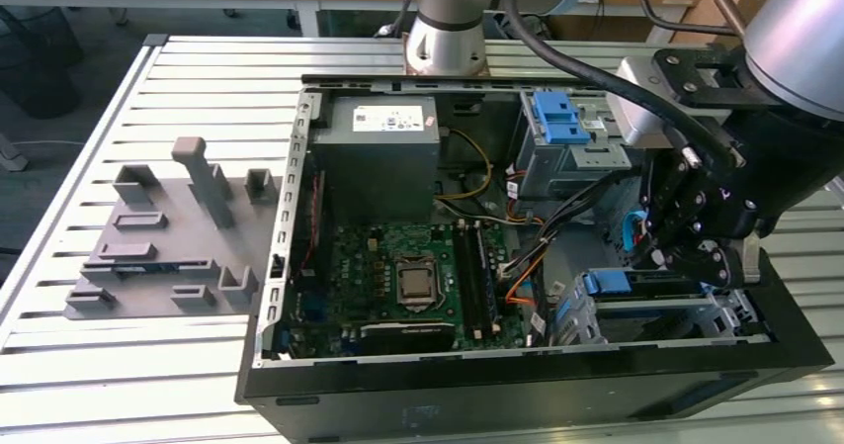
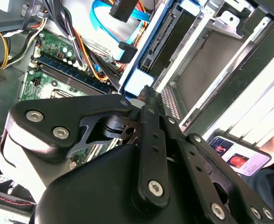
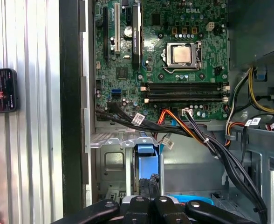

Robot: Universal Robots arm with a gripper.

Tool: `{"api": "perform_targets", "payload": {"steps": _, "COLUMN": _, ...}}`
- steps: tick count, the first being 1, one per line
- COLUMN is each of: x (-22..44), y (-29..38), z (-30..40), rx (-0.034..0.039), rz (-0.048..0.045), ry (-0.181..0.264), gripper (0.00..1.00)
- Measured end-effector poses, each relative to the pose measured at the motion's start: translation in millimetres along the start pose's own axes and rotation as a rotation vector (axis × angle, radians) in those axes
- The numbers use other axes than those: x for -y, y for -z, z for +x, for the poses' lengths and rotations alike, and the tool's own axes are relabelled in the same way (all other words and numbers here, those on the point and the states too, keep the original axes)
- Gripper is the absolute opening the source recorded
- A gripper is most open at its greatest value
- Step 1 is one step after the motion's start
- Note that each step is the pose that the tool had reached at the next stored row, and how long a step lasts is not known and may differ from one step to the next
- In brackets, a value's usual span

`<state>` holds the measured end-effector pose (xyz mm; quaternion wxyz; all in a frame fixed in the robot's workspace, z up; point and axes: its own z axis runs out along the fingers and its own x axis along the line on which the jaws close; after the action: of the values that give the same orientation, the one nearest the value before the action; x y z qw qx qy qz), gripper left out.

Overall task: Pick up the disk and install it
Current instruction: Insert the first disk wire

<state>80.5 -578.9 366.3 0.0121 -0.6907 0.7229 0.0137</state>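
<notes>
**Black pincer at the drive cage's mouth**

Black-linked, the gripper (image 3: 148,184) hung directly over the disk (image 3: 145,150). It was not clenching the blue bracket. The disk stood on edge inside the metal drive cage (image 3: 110,142), with walls close on both sides. Cables (image 3: 120,117) crossed just past the cage's rim. In the exterior view the cage sat at four o'clock within the case (image 1: 528,390), and the motherboard (image 1: 395,276) lay open at nine o'clock of it.

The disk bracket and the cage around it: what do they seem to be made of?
The disk bracket looks like moulded plastic, matt and evenly blue. The cage seems to be bare sheet metal: silver-grey, slightly shiny, with folded edges and punched holes.
</notes>
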Motion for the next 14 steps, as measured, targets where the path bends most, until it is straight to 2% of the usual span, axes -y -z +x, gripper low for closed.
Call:
{"api": "perform_targets", "payload": {"steps": 6, "x": 6.2, "y": -0.2, "z": -0.3, "rx": 0.0003, "rz": 0.0, "ry": 0.0, "gripper": 0.11}}
{"api": "perform_targets", "payload": {"steps": 14, "x": 10.4, "y": -0.2, "z": -0.5, "rx": 0.0003, "rz": 0.0001, "ry": 0.0, "gripper": 0.11}}
